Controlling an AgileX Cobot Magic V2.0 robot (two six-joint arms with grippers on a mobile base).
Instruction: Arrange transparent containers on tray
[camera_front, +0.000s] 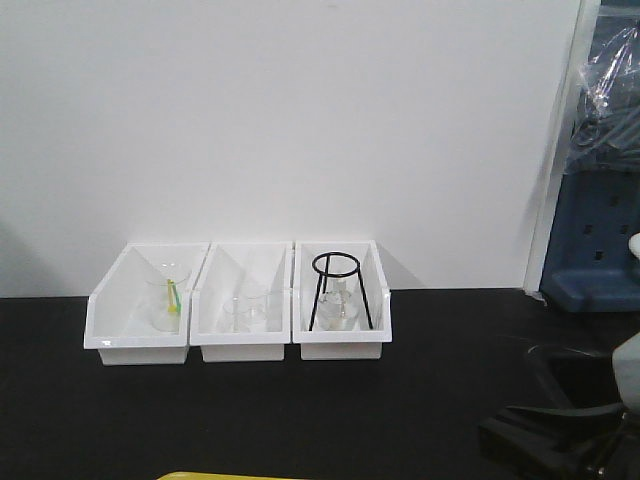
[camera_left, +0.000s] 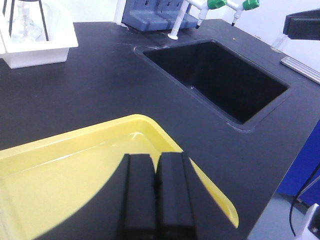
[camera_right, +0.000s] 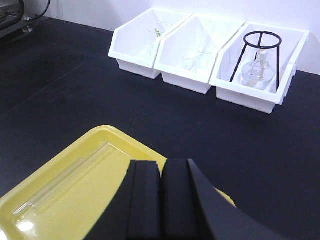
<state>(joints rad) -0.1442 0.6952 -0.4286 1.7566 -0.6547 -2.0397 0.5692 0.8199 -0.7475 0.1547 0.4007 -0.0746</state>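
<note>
Both grippers closed, fingers pressed together, nothing held: left gripper (camera_left: 156, 187) over one end of the tray (camera_left: 75, 145), right gripper (camera_right: 161, 192) over another part of the same tray (camera_right: 95, 137). Yellow, shallow, flared rim, sitting flat on the black bench (camera_right: 65, 85); only a sliver of it visible at the bottom edge of the front view. Test tubes (camera_right: 65, 180) lying flat in the tray, side by side and roughly parallel in the right wrist view, faint against the yellow; exact count hard to tell. Likely light, rigid, smooth and fragile: easily rolled on the slick plastic, easily cracked by a hard pinch, prone to slipping from hard pads. Best taken near mid-length, fingers across the cylinder, gentle squeeze, clear of the rim end. Bench dark, matte, level. Three white bins (camera_front: 240, 300) in a row against the white wall (camera_front: 300, 120), well apart from the tray: more clear glassware in them, a yellow-green item in the left one, a black wire tripod (camera_front: 340, 290) around a flask (camera_right: 257, 72) in the right one. Sunken black sink (camera_left: 215, 80) set into the bench near the tray's far corner, white taps with green knobs (camera_left: 217, 5) behind it. A blue unit (camera_front: 595, 240) beyond the wall's edge.
</note>
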